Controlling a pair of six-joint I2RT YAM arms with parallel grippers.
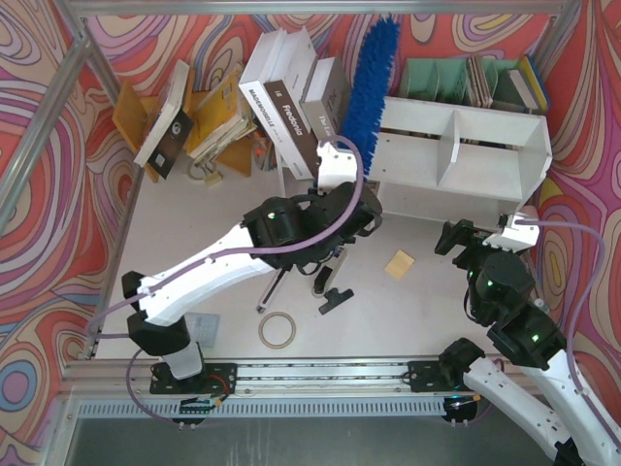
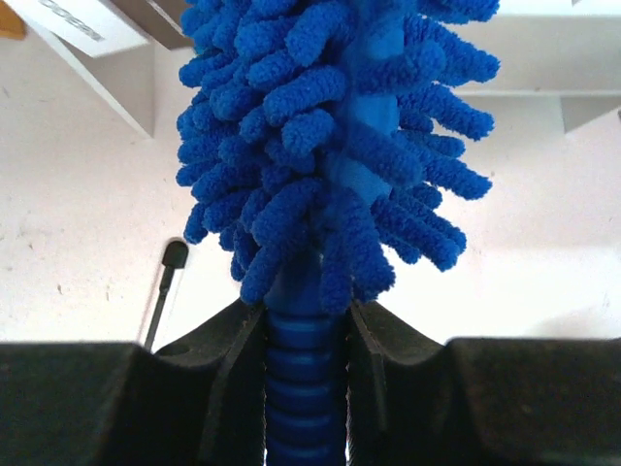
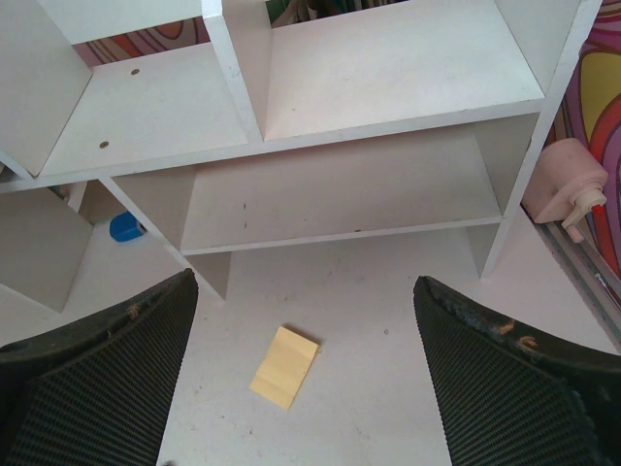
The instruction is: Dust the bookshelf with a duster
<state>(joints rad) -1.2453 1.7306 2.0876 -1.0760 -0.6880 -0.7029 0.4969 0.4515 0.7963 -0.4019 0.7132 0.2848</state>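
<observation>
The duster [image 1: 374, 83] is clamped by its handle in the left gripper [image 2: 306, 325], its fluffy head pointing toward the far side, over the bookshelf, just right of the books on its left part. A sweep, I'd say, must go rightward. The right gripper [image 3: 306, 349] faces the shelf's front, jaws apart, holding nothing.

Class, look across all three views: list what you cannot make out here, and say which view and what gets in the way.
Top view: whether the duster touches the bookshelf; seen from above, any gap is lost.
Left wrist view: the duster's tip and handle end, cut off by the top and bottom edges.
Right wrist view: the pink object, partly behind the bookshelf's side board; unidentifiable.
</observation>
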